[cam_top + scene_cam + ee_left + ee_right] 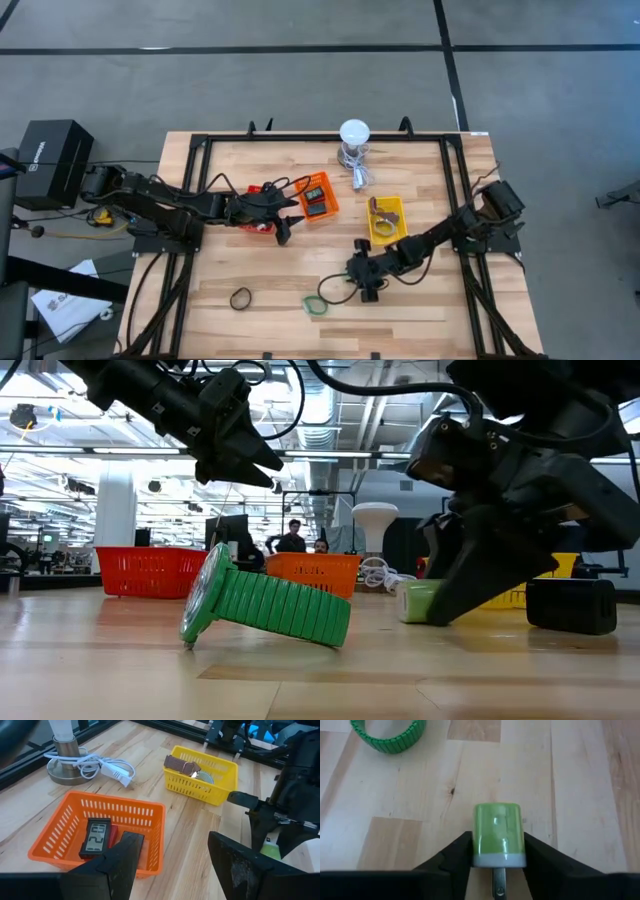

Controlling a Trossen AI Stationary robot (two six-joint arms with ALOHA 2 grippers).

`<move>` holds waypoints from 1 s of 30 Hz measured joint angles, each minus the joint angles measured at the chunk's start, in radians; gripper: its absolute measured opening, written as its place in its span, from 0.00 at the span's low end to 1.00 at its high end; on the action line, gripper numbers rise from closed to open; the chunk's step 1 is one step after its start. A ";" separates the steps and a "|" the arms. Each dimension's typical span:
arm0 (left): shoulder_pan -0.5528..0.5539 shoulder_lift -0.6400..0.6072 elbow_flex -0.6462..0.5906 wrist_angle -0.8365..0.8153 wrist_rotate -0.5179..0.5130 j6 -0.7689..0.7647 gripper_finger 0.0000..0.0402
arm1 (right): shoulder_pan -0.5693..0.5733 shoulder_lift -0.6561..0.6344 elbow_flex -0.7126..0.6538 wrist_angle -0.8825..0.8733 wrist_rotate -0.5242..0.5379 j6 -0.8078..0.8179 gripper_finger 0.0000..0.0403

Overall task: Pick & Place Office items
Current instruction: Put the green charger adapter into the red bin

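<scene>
A small green plug [497, 832] with a white end and a metal prong lies on the wood table, and my right gripper [497, 847] is shut on it near the table's middle front [365, 283]. A green watch band [265, 605] rests on its edge just left of it, also in the high view [316, 305]. A black band ring [241, 298] lies further left. My left gripper [172, 870] hangs open above the orange basket [100, 820], holding nothing. My right gripper pinches the green plug's two long sides [479, 851] between its two fingers, at the white pronged end. The fingers slant down from the table's right side and lie along the plug. The plug lies flat on the table [420, 602].
The orange basket holds a black digital clock [95, 837] and a dark block. A yellow basket [215, 775] holds a brown strap [181, 765]. A red basket [150, 570] sits under the left arm. A white-domed lamp [354, 135] with a cable stands at the far edge.
</scene>
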 joint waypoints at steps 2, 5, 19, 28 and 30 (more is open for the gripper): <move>0.000 0.000 0.000 0.000 0.000 0.000 0.58 | -0.010 0.000 0.000 0.001 -0.004 0.000 0.32; -0.001 0.000 0.000 0.003 0.000 0.007 0.58 | -0.026 -0.002 0.000 0.001 -0.024 -0.009 0.31; -0.249 0.004 0.000 0.032 0.108 0.403 0.47 | -0.144 0.000 0.103 -0.013 -0.125 -0.113 0.31; -0.385 0.169 -0.001 0.154 -0.073 0.643 0.55 | -0.249 0.000 0.203 -0.013 -0.305 -0.150 0.33; -0.408 0.216 -0.001 0.196 -0.141 0.730 0.58 | -0.267 0.000 0.229 -0.012 -0.354 -0.150 0.32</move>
